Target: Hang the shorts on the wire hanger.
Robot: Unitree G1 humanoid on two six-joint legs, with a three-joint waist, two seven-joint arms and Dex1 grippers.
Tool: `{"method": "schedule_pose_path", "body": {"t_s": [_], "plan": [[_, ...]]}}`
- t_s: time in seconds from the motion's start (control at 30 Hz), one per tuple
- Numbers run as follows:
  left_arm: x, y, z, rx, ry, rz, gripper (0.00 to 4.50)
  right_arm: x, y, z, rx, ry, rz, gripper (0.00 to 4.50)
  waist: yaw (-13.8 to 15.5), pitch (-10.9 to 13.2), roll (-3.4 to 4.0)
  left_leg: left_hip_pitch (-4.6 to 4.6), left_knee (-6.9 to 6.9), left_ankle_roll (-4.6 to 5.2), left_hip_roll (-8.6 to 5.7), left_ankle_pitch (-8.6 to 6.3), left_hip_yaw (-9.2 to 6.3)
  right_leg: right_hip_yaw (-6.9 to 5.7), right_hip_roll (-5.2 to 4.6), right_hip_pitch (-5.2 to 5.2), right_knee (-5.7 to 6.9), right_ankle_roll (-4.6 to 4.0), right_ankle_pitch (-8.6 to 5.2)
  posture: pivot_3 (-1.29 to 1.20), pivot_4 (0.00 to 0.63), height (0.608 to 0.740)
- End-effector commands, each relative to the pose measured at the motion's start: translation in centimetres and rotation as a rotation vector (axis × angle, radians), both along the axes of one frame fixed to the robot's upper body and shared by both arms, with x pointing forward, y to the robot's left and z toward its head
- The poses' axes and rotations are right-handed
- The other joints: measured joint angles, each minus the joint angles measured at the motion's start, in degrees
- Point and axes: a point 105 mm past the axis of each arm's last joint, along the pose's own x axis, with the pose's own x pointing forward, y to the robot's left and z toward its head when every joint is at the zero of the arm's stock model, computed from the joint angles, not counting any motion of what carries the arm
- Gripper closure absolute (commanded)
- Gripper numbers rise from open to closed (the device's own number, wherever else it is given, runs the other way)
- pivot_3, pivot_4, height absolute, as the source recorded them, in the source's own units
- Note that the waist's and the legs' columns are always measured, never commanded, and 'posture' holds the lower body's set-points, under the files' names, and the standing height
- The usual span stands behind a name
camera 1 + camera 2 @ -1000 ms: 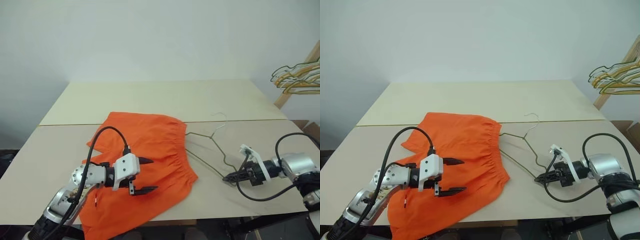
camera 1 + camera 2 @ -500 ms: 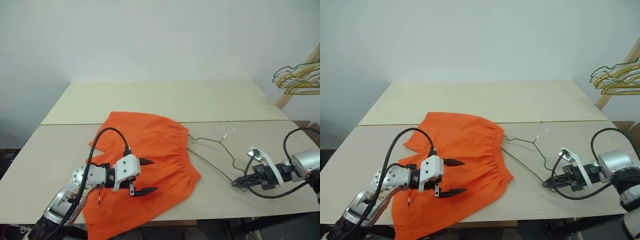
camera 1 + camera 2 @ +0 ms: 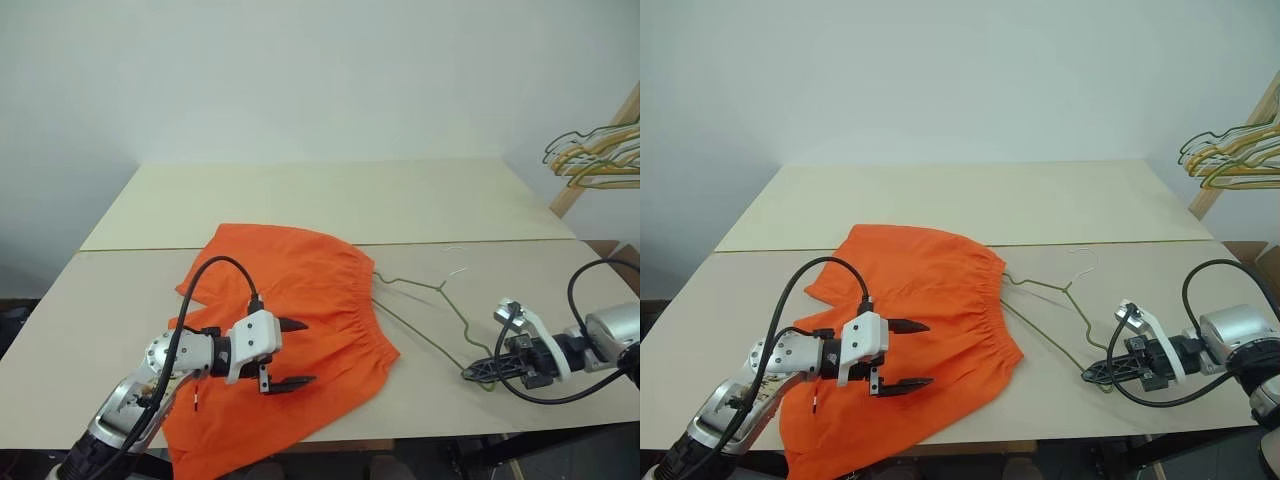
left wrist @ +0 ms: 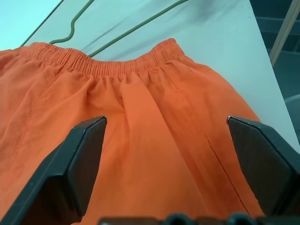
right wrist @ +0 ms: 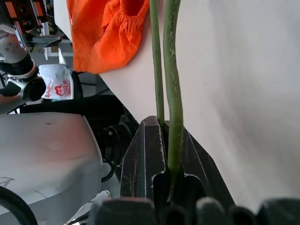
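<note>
Right gripper (image 3: 1092,375) pinches the wire hanger (image 3: 1045,312) at its corner, apparently lifted slightly off the table (image 3: 940,200); left gripper (image 3: 908,353), fingers spread, hovers above the shorts (image 3: 940,300).

**Even, soft light; sharp head views**

The room is bright and evenly lit, with no glare on the table (image 3: 330,200). Shadows are faint and soft: a thin one runs beside the hanger (image 3: 430,315). Up close, the left wrist view shows the dark fingers (image 4: 70,173) sharply, and the shorts (image 4: 154,140) stay crisp.
</note>
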Motion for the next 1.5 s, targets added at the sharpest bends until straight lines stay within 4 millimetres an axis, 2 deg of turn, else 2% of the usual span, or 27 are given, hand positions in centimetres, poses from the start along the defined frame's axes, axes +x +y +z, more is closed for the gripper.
{"method": "schedule_pose_path", "body": {"t_s": [0.03,0.23,0.47,0.7,0.9,1.03,1.23,1.5], "plan": [[-0.2,-0.2,0.6,-0.012,-0.033,-0.020,0.03,0.6,-0.8,1.2,0.047,-0.034,-0.042,4.50,0.04,0.00,0.00,0.00,0.00,0.00,0.00,0.00,0.00,0.00,0.00,0.00,0.00,0.00,0.00,0.02,0.000,0.740],[-0.1,-0.3,0.6,-0.006,-0.038,-0.028,0.03,0.5,-1.2,1.2,0.052,-0.030,-0.069,4.50,0.05,0.00,0.00,0.00,0.00,0.00,0.00,0.00,0.00,0.00,0.00,0.00,0.00,0.00,0.00,0.02,0.000,0.740],[-0.1,-0.3,0.4,-0.004,-0.040,-0.033,0.03,0.0,-0.6,1.5,0.108,-0.030,-0.061,4.50,0.04,-0.01,0.01,-0.01,0.00,0.00,0.00,0.00,0.00,0.00,0.00,0.00,0.00,0.00,0.00,0.02,0.000,0.740],[-0.2,-0.3,0.4,-0.004,-0.038,-0.034,0.03,-0.2,-1.5,1.6,0.106,-0.031,-0.105,4.50,0.10,-0.01,0.01,-0.01,0.00,0.00,0.00,0.00,0.00,0.00,0.00,0.00,0.00,0.00,0.00,0.01,0.000,0.740],[-0.1,-0.4,0.4,-0.006,-0.038,-0.036,0.03,-0.7,-0.9,2.0,0.145,-0.030,-0.080,4.50,0.19,-0.02,0.03,0.01,0.00,0.01,0.01,0.00,0.01,0.00,0.00,0.00,0.01,0.00,0.00,0.01,0.000,0.740],[-0.1,-0.4,0.4,-0.002,-0.040,-0.038,0.03,-1.1,-0.1,1.7,0.148,-0.017,-0.028,4.50,0.19,-0.02,0.03,0.00,0.01,0.01,0.01,0.00,0.00,0.00,0.00,0.00,0.00,0.00,0.00,0.01,0.000,0.740],[-0.1,-0.3,0.4,0.002,-0.041,-0.035,0.03,-0.5,0.8,0.9,0.149,-0.013,-0.009,4.50,0.20,-0.03,0.04,0.00,0.01,0.01,0.01,-0.01,0.01,0.01,0.00,0.00,0.00,0.00,0.00,0.02,0.000,0.740],[-0.1,-0.3,0.3,0.010,-0.046,-0.030,0.03,1.7,2.2,0.1,0.146,-0.055,0.011,4.50,0.31,-0.06,0.09,-0.01,0.01,0.00,0.00,0.00,0.00,-0.01,0.00,-0.01,0.00,0.00,0.00,0.03,0.000,0.740]]}}
